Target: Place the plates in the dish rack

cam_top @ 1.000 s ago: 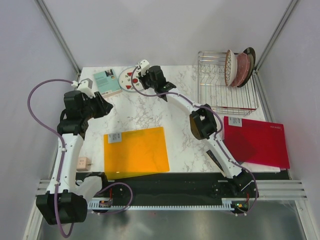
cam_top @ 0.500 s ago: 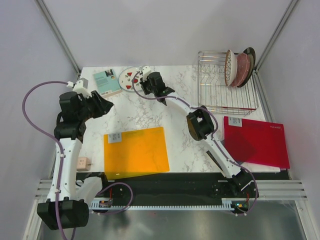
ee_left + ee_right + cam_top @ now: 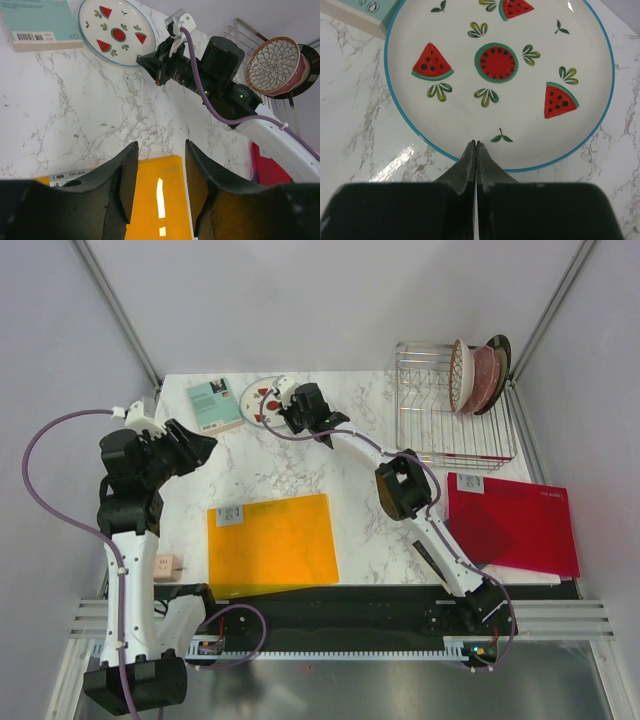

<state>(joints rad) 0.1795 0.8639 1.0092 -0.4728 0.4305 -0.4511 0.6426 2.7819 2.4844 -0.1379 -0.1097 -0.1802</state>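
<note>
The white plate with red and green watermelon shapes point(image 3: 260, 395) lies flat at the back of the table, also in the left wrist view point(image 3: 116, 31) and the right wrist view point(image 3: 500, 75). My right gripper point(image 3: 283, 410) point(image 3: 476, 142) is shut and empty, its tips at the plate's near rim. Three plates stand in the dish rack point(image 3: 455, 455) at the back right: the maroon lattice one point(image 3: 460, 375), the pink one point(image 3: 487, 375) and the dark-rimmed one point(image 3: 500, 348). My left gripper point(image 3: 205, 445) point(image 3: 160, 145) is open and empty above the table.
A teal book point(image 3: 213, 405) lies just left of the watermelon plate. An orange sheet point(image 3: 272, 543) lies at the front middle and a red sheet point(image 3: 510, 523) at the front right. A small beige block point(image 3: 166, 566) sits by the left edge.
My left arm has drawn back to the left and risen. My right gripper has come down toward the watermelon plate's rim and stays shut.
</note>
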